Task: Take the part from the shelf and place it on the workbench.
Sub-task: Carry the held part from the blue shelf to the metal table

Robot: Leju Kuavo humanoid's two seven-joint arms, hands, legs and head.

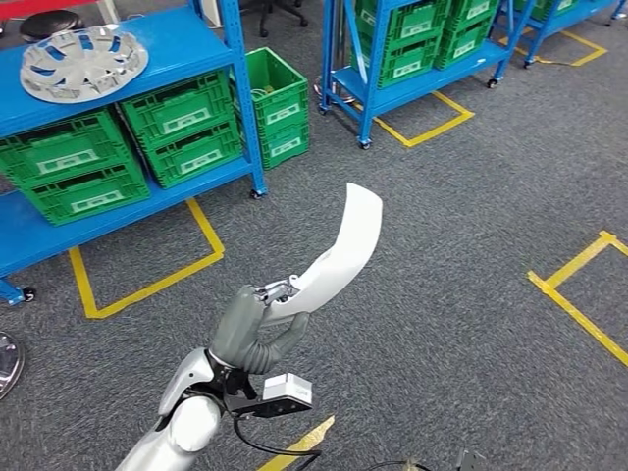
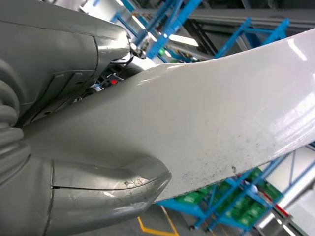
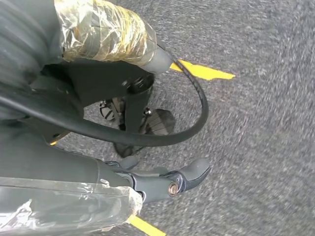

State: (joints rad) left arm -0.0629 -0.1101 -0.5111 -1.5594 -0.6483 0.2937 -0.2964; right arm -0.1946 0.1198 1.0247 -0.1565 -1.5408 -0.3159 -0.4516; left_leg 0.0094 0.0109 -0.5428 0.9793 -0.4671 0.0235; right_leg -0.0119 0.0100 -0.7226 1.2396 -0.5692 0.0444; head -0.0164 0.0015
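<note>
White curved part (image 1: 337, 257) gripped at lower end by left robot hand (image 1: 248, 329), long axis rising forward-right above carpet. Blue shelf (image 1: 167, 44) behind-left. Right robot hand (image 3: 174, 179) hangs, holds nothing, fingers apart.

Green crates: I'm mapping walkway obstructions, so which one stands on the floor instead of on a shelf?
The green crate just right of the near blue rack's upright. It stands on the grey carpet; a second crate is stacked on it, and the other crates rest on rack shelves.

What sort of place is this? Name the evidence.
Probably a factory or warehouse parts store. Blue steel shelving racks hold green plastic stacking crates with labels, a silver wheel cover lies on a shelf, and yellow tape lines mark bays on the grey carpeted floor.
</note>
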